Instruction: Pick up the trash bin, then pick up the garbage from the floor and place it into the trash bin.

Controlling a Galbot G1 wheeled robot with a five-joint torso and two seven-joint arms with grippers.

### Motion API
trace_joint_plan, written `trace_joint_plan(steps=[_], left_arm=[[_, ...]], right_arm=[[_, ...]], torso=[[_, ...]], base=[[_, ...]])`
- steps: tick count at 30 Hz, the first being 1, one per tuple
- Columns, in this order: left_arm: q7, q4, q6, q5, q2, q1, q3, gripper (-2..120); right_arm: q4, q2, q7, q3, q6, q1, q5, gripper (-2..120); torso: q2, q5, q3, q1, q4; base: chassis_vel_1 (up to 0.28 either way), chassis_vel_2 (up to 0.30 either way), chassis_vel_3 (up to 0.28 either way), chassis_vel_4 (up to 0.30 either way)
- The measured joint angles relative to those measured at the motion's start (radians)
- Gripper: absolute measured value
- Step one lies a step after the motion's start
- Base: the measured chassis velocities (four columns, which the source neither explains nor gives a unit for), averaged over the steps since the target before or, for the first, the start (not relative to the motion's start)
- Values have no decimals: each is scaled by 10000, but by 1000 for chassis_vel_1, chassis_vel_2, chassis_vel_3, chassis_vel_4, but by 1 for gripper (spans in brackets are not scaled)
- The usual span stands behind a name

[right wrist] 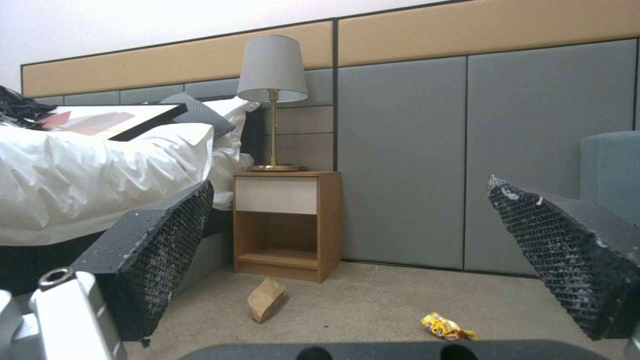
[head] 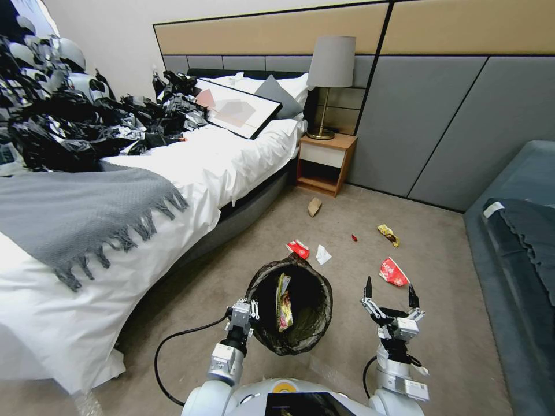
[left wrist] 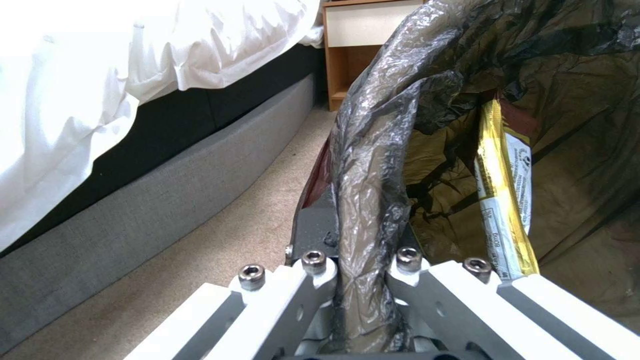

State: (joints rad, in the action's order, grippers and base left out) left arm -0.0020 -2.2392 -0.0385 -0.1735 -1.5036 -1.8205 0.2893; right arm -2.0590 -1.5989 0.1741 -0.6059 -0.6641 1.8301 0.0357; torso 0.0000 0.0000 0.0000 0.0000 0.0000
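Trash bin [head: 292,306] held by left gripper [head: 247,310] clamped on its bagged rim; right gripper [head: 390,294] spread, empty; thin liner may slip, dropping bin.

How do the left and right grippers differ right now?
The left gripper has its jaws shut on the trash bin rim, over the black liner; the right gripper has its jaws wide open, holding nothing. The left sits against the bin; the right hangs apart, beside it. Both are low, above the carpet.
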Motion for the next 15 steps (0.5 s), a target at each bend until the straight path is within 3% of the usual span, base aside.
trace_joint_plan(steps=[8,15], left_arm=[[19,0,2,-25,-12,11,-36,1],[7,5,56,-19,-17,18,51,1]], right_arm=[[27,-6,-2,-49,35,-63,-6,100],[142,-28,13,-115,109,-149,-31,100]], torso=[[0,0,0,0,0],[0,0,0,0,-1]], base=[[0,0,0,0],[-90,97,96,-87]])
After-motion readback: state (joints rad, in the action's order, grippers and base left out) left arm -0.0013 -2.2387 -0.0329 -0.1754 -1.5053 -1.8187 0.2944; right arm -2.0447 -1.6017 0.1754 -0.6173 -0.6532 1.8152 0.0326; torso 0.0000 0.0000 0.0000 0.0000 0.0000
